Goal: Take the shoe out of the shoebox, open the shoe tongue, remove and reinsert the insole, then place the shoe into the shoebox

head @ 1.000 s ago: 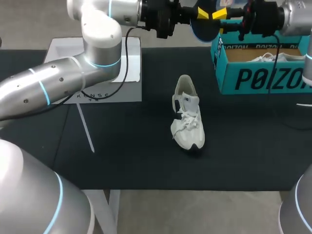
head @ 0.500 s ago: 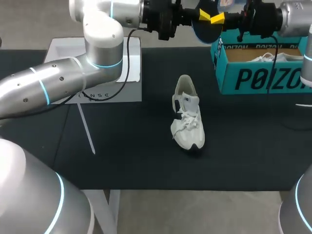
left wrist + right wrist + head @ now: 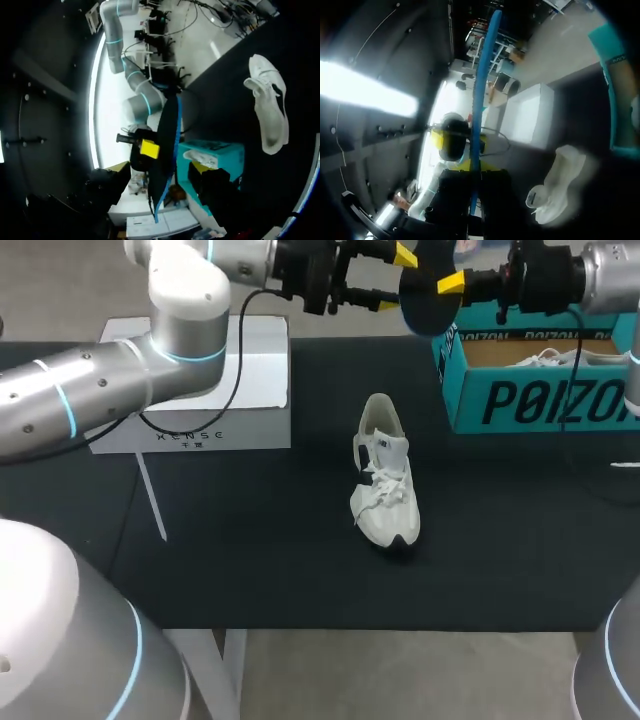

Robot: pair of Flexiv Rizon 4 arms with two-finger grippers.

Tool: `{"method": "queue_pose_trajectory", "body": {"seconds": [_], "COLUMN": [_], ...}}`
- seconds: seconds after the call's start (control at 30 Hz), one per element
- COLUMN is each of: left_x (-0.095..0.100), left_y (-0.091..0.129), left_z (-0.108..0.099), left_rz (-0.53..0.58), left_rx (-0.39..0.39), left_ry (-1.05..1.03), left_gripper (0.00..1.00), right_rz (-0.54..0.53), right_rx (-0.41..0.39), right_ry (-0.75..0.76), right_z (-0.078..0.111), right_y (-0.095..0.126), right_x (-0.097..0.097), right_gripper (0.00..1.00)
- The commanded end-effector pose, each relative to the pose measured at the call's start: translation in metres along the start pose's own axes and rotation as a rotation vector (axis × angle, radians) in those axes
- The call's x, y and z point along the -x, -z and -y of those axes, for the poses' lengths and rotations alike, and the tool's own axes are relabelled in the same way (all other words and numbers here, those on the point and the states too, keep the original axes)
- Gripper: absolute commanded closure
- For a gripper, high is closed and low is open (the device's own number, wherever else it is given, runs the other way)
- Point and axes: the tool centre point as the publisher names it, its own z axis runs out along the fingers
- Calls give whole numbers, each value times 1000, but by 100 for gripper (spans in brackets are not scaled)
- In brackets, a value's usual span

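Dark, blue-edged thin foam insole (image 3: 425, 295) is out of the shoe and up in the air over the counter's far edge, just beside the shoebox's left end. Right hand (image 3: 452, 283) is clamped on it, both yellow tips pinching the flat faces; in the right wrist view the insole runs edge-on straight out from between its fingers. Left hand (image 3: 393, 280) faces it from the other side, fingers apart, and in the left wrist view the insole's edge sits in the gap between them. Can't tell if either left finger touches it.

White low-top lace-up sneaker (image 3: 383, 485) stands upright mid-counter, toe toward the near edge, tongue pulled up, opening facing the far edge, well apart from both hands. Teal open cardboard shoebox (image 3: 540, 400) is at the far right corner with a second white shoe (image 3: 545, 358) inside. White rectangular cardboard box (image 3: 250, 370) is at the far left corner. Counter (image 3: 250, 580) top is black.

Step, as I read it: insole removed, reinsert pending, and the hands look set for a handover or regrasp. The next move needs one secure grip on the insole, bringing it down to the sneaker, lining the toe end with the opening and sliding it in flat. The other hand probably has to steady the sneaker.
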Motion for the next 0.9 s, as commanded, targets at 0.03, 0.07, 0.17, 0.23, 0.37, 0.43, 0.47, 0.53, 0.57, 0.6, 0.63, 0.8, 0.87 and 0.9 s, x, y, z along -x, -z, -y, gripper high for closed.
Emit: {"method": "queue_pose_trajectory", "body": {"seconds": [0.03,0.07,0.17,0.23,0.37,0.43,0.47,0.53,0.57,0.6,0.63,0.8,0.87,0.9], "left_x": [2,0,-7,-11,-20,-24,-25,-28,-29,-31,-34,-46,-51,-54], "left_y": [44,51,73,86,110,124,130,143,149,154,159,170,174,175], "left_z": [5,7,13,16,26,30,32,36,38,42,46,73,83,88], "left_rz": [-83,-103,-187,-240,-362,-404,-438,-469,-477,-485,-491,-501,-494,-496], "left_rx": [-32,-43,-99,-132,-170,-179,-176,-142,-131,-108,-97,-13,33,53], "left_ry": [11,10,26,30,-15,-2,-13,2,9,17,23,42,47,53], "left_gripper": [0,0,0,0,0,0,0,0,0,0,0,0,0,0], "right_rz": [10,9,25,35,43,43,42,43,43,44,45,50,56,56], "right_rx": [-1,1,-10,-22,-24,-24,-23,-20,-18,-15,-11,20,28,30], "right_ry": [-3,-3,18,36,59,61,61,63,65,67,70,107,127,132], "right_z": [2,2,1,1,2,2,2,2,2,2,2,1,0,0], "right_y": [5,6,6,6,6,6,6,7,7,7,8,9,9,8], "right_x": [-2,-2,-1,-1,-1,0,0,1,1,1,2,2,2,2], "right_gripper": [100,100,100,100,100,100,100,100,100,100,100,100,100,100]}}
